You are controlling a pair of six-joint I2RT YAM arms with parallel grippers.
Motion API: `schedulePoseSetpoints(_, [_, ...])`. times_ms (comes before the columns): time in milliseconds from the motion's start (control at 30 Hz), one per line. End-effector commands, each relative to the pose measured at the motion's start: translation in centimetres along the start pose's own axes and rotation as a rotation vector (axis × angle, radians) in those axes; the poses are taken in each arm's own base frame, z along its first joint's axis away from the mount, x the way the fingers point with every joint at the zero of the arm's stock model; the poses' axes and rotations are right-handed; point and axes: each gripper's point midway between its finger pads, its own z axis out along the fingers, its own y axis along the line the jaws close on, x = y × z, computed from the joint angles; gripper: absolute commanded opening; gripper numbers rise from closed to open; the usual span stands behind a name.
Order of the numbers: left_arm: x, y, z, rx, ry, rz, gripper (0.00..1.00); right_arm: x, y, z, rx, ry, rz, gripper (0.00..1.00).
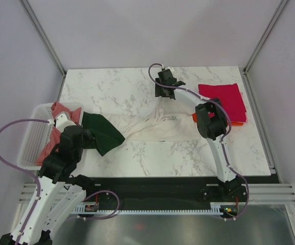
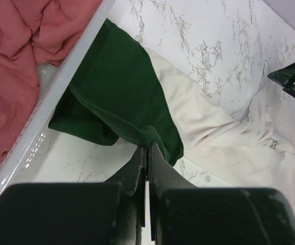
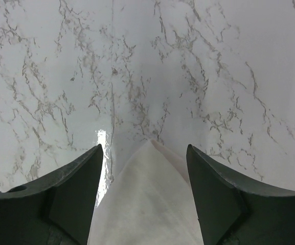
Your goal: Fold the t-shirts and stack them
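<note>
Probably a robotics lab: aluminium-framed booth (image 1: 45, 38), plain walls (image 1: 152, 30), marble-patterned table (image 1: 111, 87).

I count four t-shirts: one cream tee (image 1: 152, 128) with green sleeves, one salmon-pink tee (image 1: 59, 109), one magenta tee (image 1: 223, 96), one orange tee (image 1: 195, 118). One white basket (image 1: 30, 140), one marble worktop (image 1: 116, 87), and my two claws: left claw (image 2: 148, 147), right claw (image 3: 143, 150).

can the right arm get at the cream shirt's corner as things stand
Probably yes: the right gripper stands open, with a corner of the cream t-shirt lying on the table between its fingers, and nothing covers it there.
</note>
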Motion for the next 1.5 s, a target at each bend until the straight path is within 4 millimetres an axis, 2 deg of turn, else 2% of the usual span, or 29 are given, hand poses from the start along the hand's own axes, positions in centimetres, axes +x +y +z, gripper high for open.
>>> schedulePoseSetpoints(0, [-1.7,-1.3,-0.3,0.045,-0.040,0.003,0.02,-0.2,0.5,0.3,0.003,-0.008,-0.026,0.74])
schedulePoseSetpoints(100, [-1.7,-1.4,-0.3,0.051,-0.040,0.003,0.02,0.8,0.3,0.5,0.010,0.015,-0.034,0.67])
schedulePoseSetpoints(167, [-1.6,-1.4,-0.3,0.050,-0.039,0.004,0.02,1.3,0.3,0.5,0.008,0.027,-0.039,0.59])
schedulePoseSetpoints(267, [-1.6,-1.5,-0.2,0.053,-0.039,0.002,0.02,0.9,0.0,0.2,0.018,0.019,-0.045,0.36])
schedulePoseSetpoints(300, [-1.6,-1.5,-0.2,0.054,-0.038,0.003,0.02,0.5,-0.1,0.1,0.026,0.010,-0.041,0.22])
schedulePoseSetpoints(400, [-1.5,-1.5,0.1,0.049,-0.040,-0.002,0.02,-2.1,-0.7,-1.4,0.039,-0.041,-0.029,0.05])
schedulePoseSetpoints(467, [-1.3,-1.7,0.4,0.048,-0.031,-0.006,0.02,-4.3,-1.1,-3.0,0.033,-0.079,-0.004,0.00])
schedulePoseSetpoints(500, [-1.2,-1.8,0.5,0.050,-0.026,-0.007,0.02,-5.2,-2.0,-3.5,0.032,-0.090,0.014,0.00])
schedulePoseSetpoints(533, [-0.9,-2.0,0.9,0.050,-0.015,-0.008,0.02,-6.7,-2.4,-4.8,0.021,-0.116,0.033,0.00])
schedulePoseSetpoints(600, [-0.7,-2.5,1.2,0.060,-0.003,-0.010,0.02,-7.8,-3.9,-5.9,0.020,-0.127,0.063,0.00])
schedulePoseSetpoints(633, [-0.9,-2.9,1.4,0.066,-0.006,-0.018,0.02,-9.2,-4.3,-7.5,0.012,-0.158,0.080,0.00])
schedulePoseSetpoints(700, [-0.8,-3.3,2.1,0.056,0.006,-0.015,0.02,-9.6,-5.6,-8.6,0.023,-0.165,0.096,0.00])
schedulePoseSetpoints(733, [-1.5,-3.7,2.0,0.057,-0.008,-0.017,0.02,-10.7,-5.9,-10.2,0.018,-0.194,0.106,0.00])
schedulePoseSetpoints(800, [-2.3,-4.0,2.5,0.030,-0.022,-0.002,0.02,-10.7,-6.7,-11.2,0.027,-0.196,0.111,0.00])
schedulePoseSetpoints(833, [-3.7,-4.4,2.2,0.029,-0.048,0.003,0.02,-11.5,-7.0,-12.5,0.025,-0.220,0.120,0.00])
schedulePoseSetpoints(900, [-4.9,-4.8,2.7,0.000,-0.065,0.018,0.02,-11.1,-7.8,-13.2,0.034,-0.216,0.139,0.00])
schedulePoseSetpoints(1000, [-9.5,-6.7,1.6,0.022,-0.140,-0.004,0.02,-12.1,-9.2,-15.6,0.029,-0.249,0.185,0.00])
schedulePoseSetpoints(1067, [-11.7,-6.8,1.4,0.001,-0.183,-0.018,0.02,-12.2,-10.0,-16.4,0.030,-0.254,0.202,0.00])
schedulePoseSetpoints(1100, [-12.7,-6.9,1.7,-0.016,-0.201,-0.019,0.02,-13.0,-10.8,-17.5,0.030,-0.276,0.218,0.00])
schedulePoseSetpoints(1133, [-15.2,-7.6,0.8,-0.004,-0.245,-0.021,0.02,-13.4,-11.2,-18.1,0.026,-0.286,0.227,0.00])
schedulePoseSetpoints(1200, [-18.1,-7.7,0.4,-0.015,-0.290,-0.026,0.02,-15.0,-12.1,-19.6,-0.008,-0.309,0.249,0.00])
schedulePoseSetpoints(1233, [-20.5,-8.7,-0.1,-0.005,-0.324,-0.019,0.02,-16.0,-12.2,-21.0,-0.027,-0.333,0.257,0.00])
schedulePoseSetpoints(1267, [-22.1,-8.5,-0.3,-0.019,-0.349,-0.026,0.02,-17.3,-12.3,-22.6,-0.041,-0.357,0.265,0.00])
schedulePoseSetpoints(1300, [-24.6,-9.4,-2.0,0.011,-0.391,-0.024,0.02,-18.5,-12.6,-24.4,-0.058,-0.390,0.270,0.00])
schedulePoseSetpoints(1367, [-26.6,-10.4,-2.2,0.012,-0.413,-0.007,0.02,-20.4,-12.6,-27.5,-0.076,-0.442,0.267,0.00])
schedulePoseSetpoints(1400, [-29.0,-11.3,-4.5,0.048,-0.470,-0.004,0.02,-21.3,-12.5,-29.9,-0.095,-0.484,0.267,0.00])
schedulePoseSetpoints(1433, [-29.7,-11.8,-4.8,0.059,-0.478,0.008,0.02,-21.8,-12.4,-31.4,-0.112,-0.504,0.265,0.00])
schedulePoseSetpoints(1467, [-30.6,-12.3,-5.8,0.084,-0.501,0.012,0.02,-22.2,-12.1,-32.9,-0.130,-0.529,0.265,0.00])
